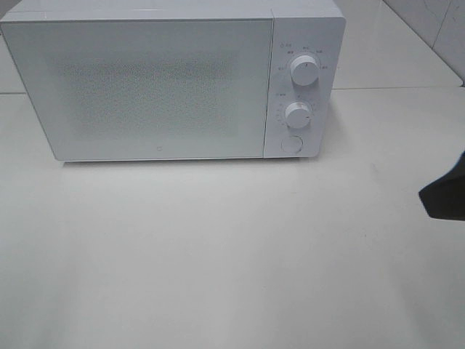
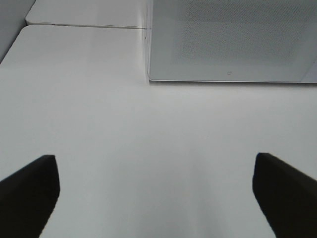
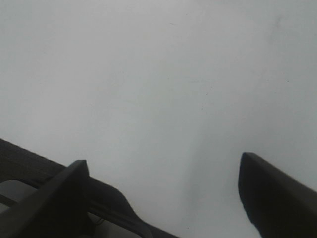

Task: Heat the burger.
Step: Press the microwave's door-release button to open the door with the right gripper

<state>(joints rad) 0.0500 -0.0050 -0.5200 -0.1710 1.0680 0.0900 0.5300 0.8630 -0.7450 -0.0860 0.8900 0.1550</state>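
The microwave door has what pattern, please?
The microwave door shows fine grey dots on white; exterior high view.

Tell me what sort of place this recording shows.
Probably a mock kitchen counter or lab bench: a closed white microwave with two dials stands on a plain white table, with a tiled surface behind it.

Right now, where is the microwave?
In the exterior high view, the microwave stands at the back of the white table, left of centre, its door shut.
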